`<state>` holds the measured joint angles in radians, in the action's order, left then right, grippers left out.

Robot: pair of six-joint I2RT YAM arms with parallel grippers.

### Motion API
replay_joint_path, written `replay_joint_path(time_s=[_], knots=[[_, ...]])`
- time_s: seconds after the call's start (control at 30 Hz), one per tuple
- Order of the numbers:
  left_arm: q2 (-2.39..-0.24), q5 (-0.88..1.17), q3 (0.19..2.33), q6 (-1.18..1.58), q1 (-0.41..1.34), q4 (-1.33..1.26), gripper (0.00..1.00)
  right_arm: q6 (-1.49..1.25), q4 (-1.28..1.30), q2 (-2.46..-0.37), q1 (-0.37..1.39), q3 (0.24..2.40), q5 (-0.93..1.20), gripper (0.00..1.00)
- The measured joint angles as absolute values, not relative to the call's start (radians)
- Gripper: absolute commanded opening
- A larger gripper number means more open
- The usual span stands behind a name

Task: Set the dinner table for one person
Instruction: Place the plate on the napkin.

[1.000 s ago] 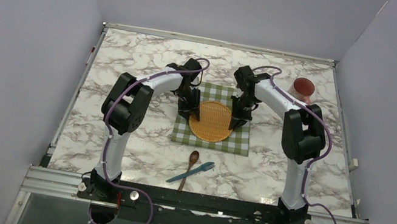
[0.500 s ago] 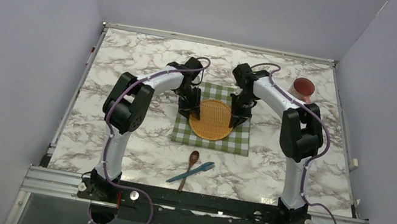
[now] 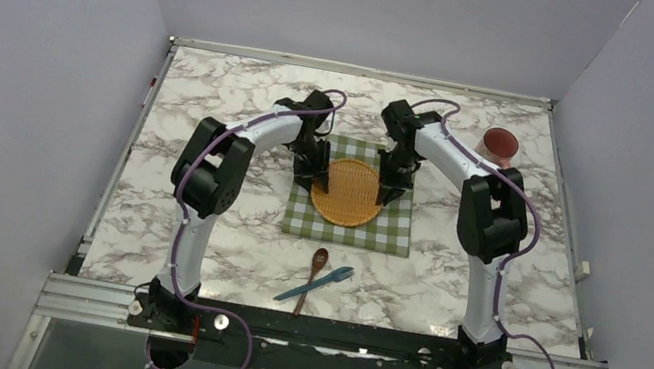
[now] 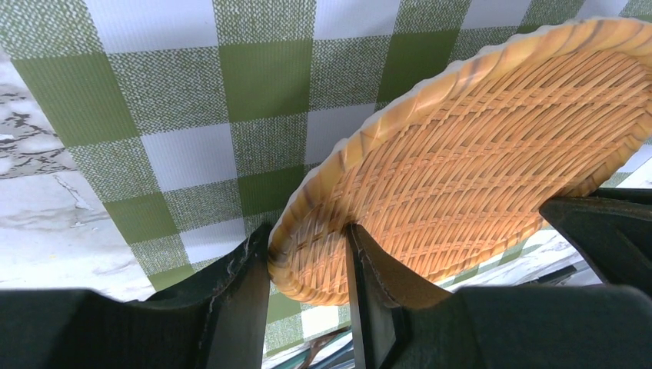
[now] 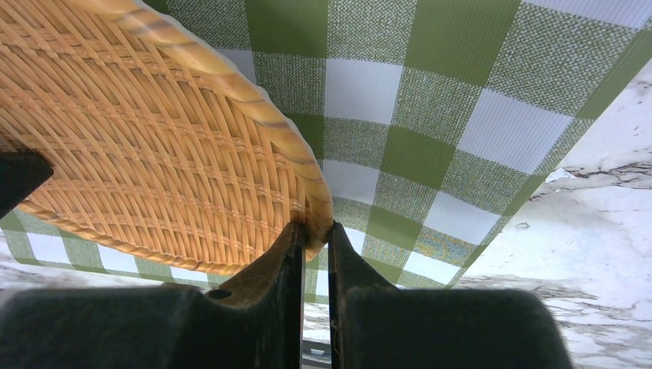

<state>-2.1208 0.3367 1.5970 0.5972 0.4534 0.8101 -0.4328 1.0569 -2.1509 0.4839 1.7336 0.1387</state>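
A round wicker plate (image 3: 349,192) is on the green-and-white checked cloth (image 3: 347,231) in the middle of the marble dinner table (image 3: 215,104). My left gripper (image 3: 320,181) is shut on the plate's left rim. In the left wrist view the rim sits between its jaws (image 4: 307,246), and the plate (image 4: 477,161) rests on the cloth (image 4: 192,154). My right gripper (image 3: 383,193) is shut on the plate's right rim. In the right wrist view its jaws (image 5: 315,234) pinch the rim of the plate (image 5: 154,154).
A wooden spoon (image 3: 317,266) and a blue fork (image 3: 318,282) lie crossed on the marble near the cloth's front edge. A red cup (image 3: 498,147) stands at the far right. Grey walls enclose the table on three sides.
Both grippers have moved a little toward the far side with the wicker plate held between them. The spoon, fork and cup have not moved.
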Motion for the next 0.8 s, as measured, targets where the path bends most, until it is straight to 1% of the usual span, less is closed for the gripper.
replay_joint_path(time_s=[0.23, 0.43, 0.47, 0.53, 0.57, 0.8], knots=[[-2.123, 0.339, 1.599, 0.592, 0.453, 0.811, 0.41, -0.432, 1.057, -2.151, 0.485, 1.734, 0.139, 0.19], [-2.149, 0.339, 1.644, 0.57, 0.452, 0.834, 0.42, -0.424, 1.061, -2.155, 0.487, 1.734, 0.135, 0.21], [-2.155, 0.339, 1.653, 0.567, 0.452, 0.841, 0.42, -0.424, 1.066, -2.158, 0.489, 1.737, 0.133, 0.24], [-2.163, 0.339, 1.667, 0.56, 0.452, 0.851, 0.42, -0.419, 1.083, -2.168, 0.495, 1.75, 0.127, 0.35], [-2.166, 0.339, 1.672, 0.56, 0.452, 0.855, 0.42, -0.416, 1.086, -2.173, 0.497, 1.755, 0.125, 0.39], [-2.17, 0.342, 1.679, 0.555, 0.451, 0.839, 0.42, -0.405, 1.098, -2.192, 0.518, 1.772, 0.106, 0.39]])
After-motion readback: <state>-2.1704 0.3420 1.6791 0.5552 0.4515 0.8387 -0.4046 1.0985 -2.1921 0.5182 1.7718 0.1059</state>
